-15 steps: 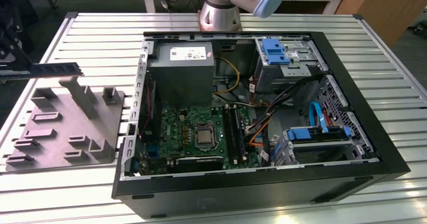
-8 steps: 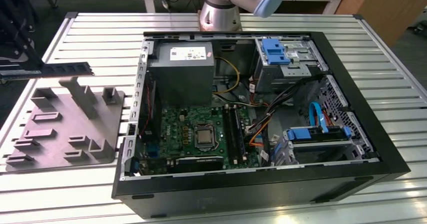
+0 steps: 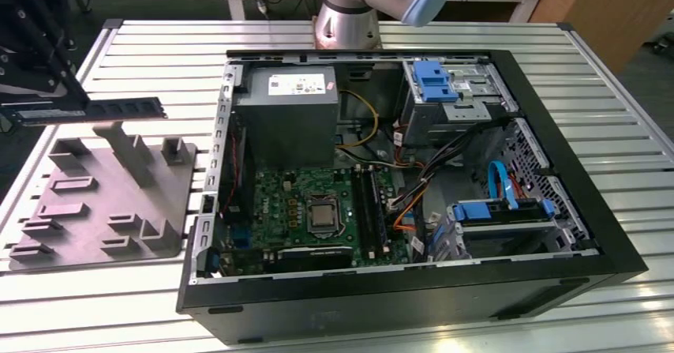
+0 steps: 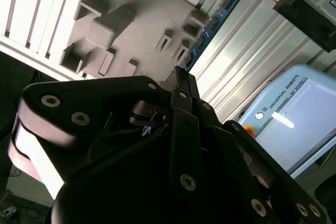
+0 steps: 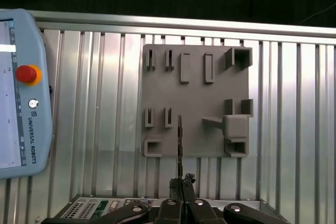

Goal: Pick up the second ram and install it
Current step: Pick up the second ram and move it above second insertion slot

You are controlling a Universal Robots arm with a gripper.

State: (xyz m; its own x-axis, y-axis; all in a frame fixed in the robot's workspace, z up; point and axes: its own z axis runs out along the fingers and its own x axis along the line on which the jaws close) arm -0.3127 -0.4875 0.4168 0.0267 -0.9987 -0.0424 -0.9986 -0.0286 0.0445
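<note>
The second ram [image 3: 100, 110], a long dark stick, hangs level above the grey slotted holder block [image 3: 106, 199] at the exterior view's left. My gripper [image 3: 47, 100] is shut on it near its middle. In the first wrist view the ram [image 5: 180, 142] shows edge-on as a thin dark line over the block [image 5: 197, 103], running out from my gripper [image 5: 181, 181]. In the second wrist view the ram [image 4: 212, 22] reaches past the closed fingers [image 4: 181, 85] over the block [image 4: 131, 19]. The motherboard's memory slots [image 3: 368, 203] lie inside the open computer case [image 3: 589, 211], to the exterior view's right.
The case holds a power supply [image 3: 286, 112], loose cables [image 3: 421, 171] and blue drive brackets [image 3: 432, 80]. A teach pendant [image 5: 21, 93] lies on the slatted metal table [image 5: 94, 103] beside the block. The arm's base [image 3: 348, 21] stands behind the case.
</note>
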